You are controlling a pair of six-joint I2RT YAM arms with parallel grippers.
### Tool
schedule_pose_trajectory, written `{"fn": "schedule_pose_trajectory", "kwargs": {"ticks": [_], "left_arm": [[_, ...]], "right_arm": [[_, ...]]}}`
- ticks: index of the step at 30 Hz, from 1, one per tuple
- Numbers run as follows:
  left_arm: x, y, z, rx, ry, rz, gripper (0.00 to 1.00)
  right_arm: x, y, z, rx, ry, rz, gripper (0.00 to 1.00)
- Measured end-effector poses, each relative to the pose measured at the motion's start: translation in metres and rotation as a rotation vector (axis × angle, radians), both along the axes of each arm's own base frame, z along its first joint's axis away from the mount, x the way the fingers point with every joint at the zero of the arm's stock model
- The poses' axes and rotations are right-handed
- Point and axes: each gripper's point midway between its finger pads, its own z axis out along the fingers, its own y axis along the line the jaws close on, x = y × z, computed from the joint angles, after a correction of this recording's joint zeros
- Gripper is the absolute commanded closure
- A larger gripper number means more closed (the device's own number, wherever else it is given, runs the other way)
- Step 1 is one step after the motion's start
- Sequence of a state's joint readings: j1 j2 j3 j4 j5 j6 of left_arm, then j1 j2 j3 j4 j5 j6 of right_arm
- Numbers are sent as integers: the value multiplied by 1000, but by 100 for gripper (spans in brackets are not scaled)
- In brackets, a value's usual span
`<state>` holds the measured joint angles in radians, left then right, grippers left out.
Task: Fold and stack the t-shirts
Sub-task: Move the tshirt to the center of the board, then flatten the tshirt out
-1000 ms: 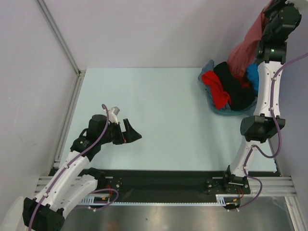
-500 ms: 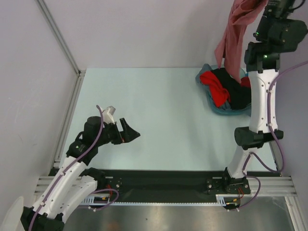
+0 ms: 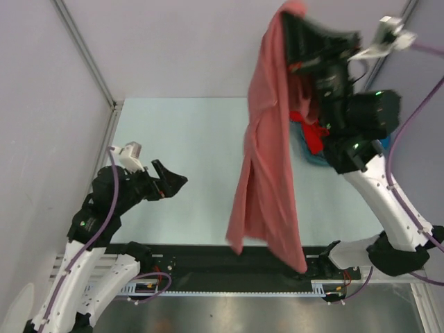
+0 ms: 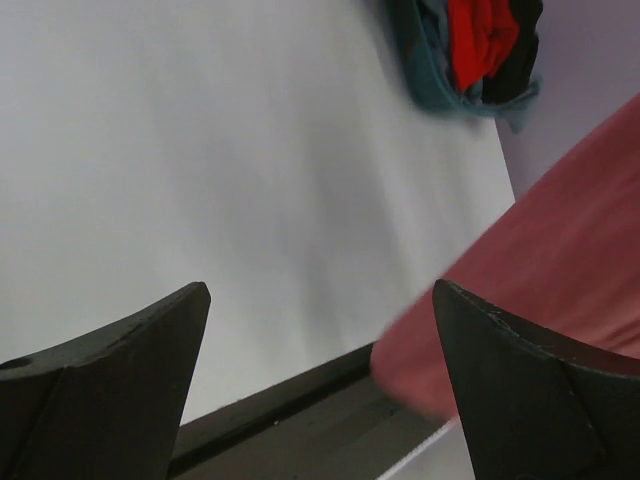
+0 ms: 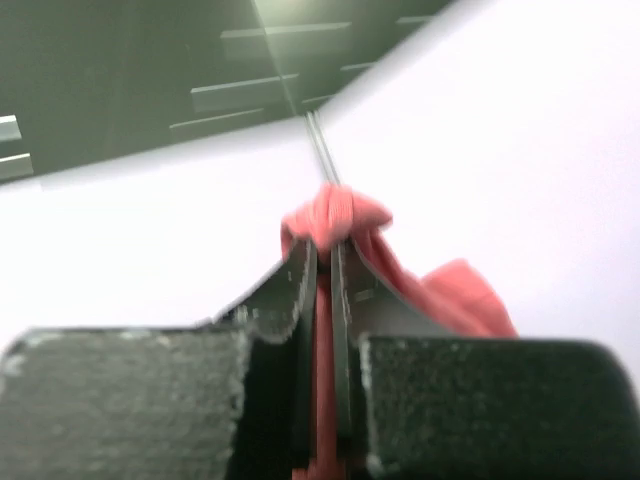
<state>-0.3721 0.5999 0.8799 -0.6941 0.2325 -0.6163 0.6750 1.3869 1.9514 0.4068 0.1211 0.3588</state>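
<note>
**RIGHT JAWS CLAMPED ON SALMON-RED T-SHIRT; LEFT JAWS OPEN**

**Right jaws.** Closed on a bunched fold of the salmon-red t-shirt (image 5: 335, 215). In the right wrist view the two fingers (image 5: 300, 300) stand almost together. A thin strip of cloth is pinched between them, and a knot of cloth shows past the tips. In the top view the grip point sits high, near the upper edge of the picture, over the far right part of the bench (image 3: 194, 152).

**Held t-shirt.** The shirt hangs from the grip as one long, narrow drape. In the top view it crosses the bench and its lower end overlaps the black strip (image 3: 208, 258) at the near edge. It cannot be told whether the hem touches the bench.

**Left jaws.** Open wide, with nothing between them. In the left wrist view the dark fingers (image 4: 110, 390) occupy the two lower corners, with bare bench between. The blurred lower end of the salmon-red t-shirt enters at the right, apart from both fingers. In the top view the left jaws sit over the left part of the bench, pointing toward the hanging shirt and well apart from it.

**Other t-shirts.** These lie heaped in the grey-blue basin (image 4: 425, 75) at the far right of the bench. A bright red shirt (image 4: 482, 35) and a black shirt (image 4: 522, 55) are visible there. In the top view the right arm (image 3: 381, 201) and the hanging shirt partly hide the heap.
</note>
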Motion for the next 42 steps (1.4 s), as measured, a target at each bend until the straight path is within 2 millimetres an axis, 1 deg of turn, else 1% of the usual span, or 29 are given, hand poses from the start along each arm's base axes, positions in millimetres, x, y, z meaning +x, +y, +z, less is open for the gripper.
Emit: {"fn": "schedule_pose_trajectory", "kwargs": {"ticks": [2,4,7,8,10,12,13,15,18,20,22,25,26,28,29,30,32,35,37,39,41,42], "left_arm": [[-4,11,25,9,-68,41,0],[-11,23,47,11,-139,83,0],[-24,36,72,2,-228,118,0],[-26,39,75,4,-243,127,0],[-27,40,76,7,-245,129,0],[-24,37,69,23,-215,118,0],[-21,35,64,30,-196,107,0],[-16,28,49,41,-150,79,2],[-7,11,15,51,-58,10,9],[-1,-3,-15,50,23,-49,10],[2,-16,-50,47,118,-100,11],[-4,-36,-97,71,261,-172,14],[-10,-44,-110,95,303,-202,15],[-25,-63,-130,146,355,-276,18],[-35,-73,-137,175,371,-314,22],[-44,-82,-144,207,377,-345,24],[-64,-97,-157,270,384,-399,28],[-93,-108,-180,367,392,-442,31],[-113,-109,-196,439,408,-456,32],[-130,-107,-211,511,423,-461,32],[-139,-104,-224,564,442,-451,32],[-142,-102,-231,592,454,-438,34]], "right_arm": [[14,25,-56,-77,127,37,100],[33,50,-133,-171,294,64,100],[56,72,-255,-296,559,87,100],[60,76,-287,-332,632,89,100],[64,82,-353,-413,778,95,100],[62,80,-401,-485,899,87,100],[60,77,-418,-514,947,83,100],[58,67,-438,-551,1012,76,99],[59,45,-446,-565,1064,53,98],[57,31,-451,-571,1097,39,98],[57,19,-460,-577,1135,29,98],[51,2,-492,-603,1228,11,99],[46,-6,-509,-618,1275,1,99],[37,-25,-539,-636,1368,-30,99],[32,-36,-549,-633,1405,-47,99],[28,-47,-555,-622,1432,-65,99],[26,-63,-554,-588,1453,-90,97],[32,-79,-541,-536,1433,-119,96],[39,-88,-536,-522,1435,-140,95],[46,-95,-537,-518,1454,-160,95],[50,-101,-544,-522,1485,-177,95],[50,-104,-549,-526,1503,-187,95]]}}
